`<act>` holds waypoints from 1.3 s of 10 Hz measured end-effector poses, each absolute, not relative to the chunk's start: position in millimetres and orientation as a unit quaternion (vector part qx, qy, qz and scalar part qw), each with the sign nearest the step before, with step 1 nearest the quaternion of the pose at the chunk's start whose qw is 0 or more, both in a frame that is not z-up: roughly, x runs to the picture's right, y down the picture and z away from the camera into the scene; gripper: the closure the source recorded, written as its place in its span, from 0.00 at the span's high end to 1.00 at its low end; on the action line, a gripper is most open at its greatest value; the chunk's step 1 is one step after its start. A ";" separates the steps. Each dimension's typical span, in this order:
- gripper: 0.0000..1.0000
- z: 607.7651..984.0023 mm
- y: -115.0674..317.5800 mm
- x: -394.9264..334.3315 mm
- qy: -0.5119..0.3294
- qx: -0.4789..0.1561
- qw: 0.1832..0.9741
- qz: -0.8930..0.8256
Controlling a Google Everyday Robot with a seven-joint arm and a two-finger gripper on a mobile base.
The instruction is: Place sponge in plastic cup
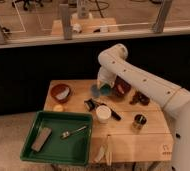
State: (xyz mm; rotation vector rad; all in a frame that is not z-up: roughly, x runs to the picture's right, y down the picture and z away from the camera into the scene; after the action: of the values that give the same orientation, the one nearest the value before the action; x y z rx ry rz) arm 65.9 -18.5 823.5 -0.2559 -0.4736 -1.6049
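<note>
The gripper (101, 89) is mostly hidden behind the white arm (138, 80), so its fingertips cannot be made out; by all signs they are closed. Directly at the gripper there is a teal patch, too blurred to say if it is the sponge (105, 90) or the plastic cup (95, 90), or both together. Far to the right of the gripper, the arm is cut off by the picture's edge.

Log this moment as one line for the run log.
gripper: shut, at table's far edge just right of plastic cup | sponge: teal, in gripper | white cup: upright, nearer | green tray: front-left
</note>
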 end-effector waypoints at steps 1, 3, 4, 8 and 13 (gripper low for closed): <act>0.16 828.4 -21.2 64.6 -0.212 -0.111 0.661 -0.711; 0.16 839.2 -21.8 56.6 -0.220 -0.109 0.656 -0.714; 0.16 847.1 -20.6 50.4 -0.225 -0.110 0.651 -0.716; 0.16 866.9 -21.3 32.5 -0.232 -0.111 0.636 -0.728; 0.36 895.8 -23.5 16.8 -0.242 -0.123 0.620 -0.736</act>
State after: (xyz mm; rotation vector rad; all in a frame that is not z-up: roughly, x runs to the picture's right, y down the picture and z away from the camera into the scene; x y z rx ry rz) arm 16.8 -23.5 895.8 -0.2834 -0.5558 -1.6919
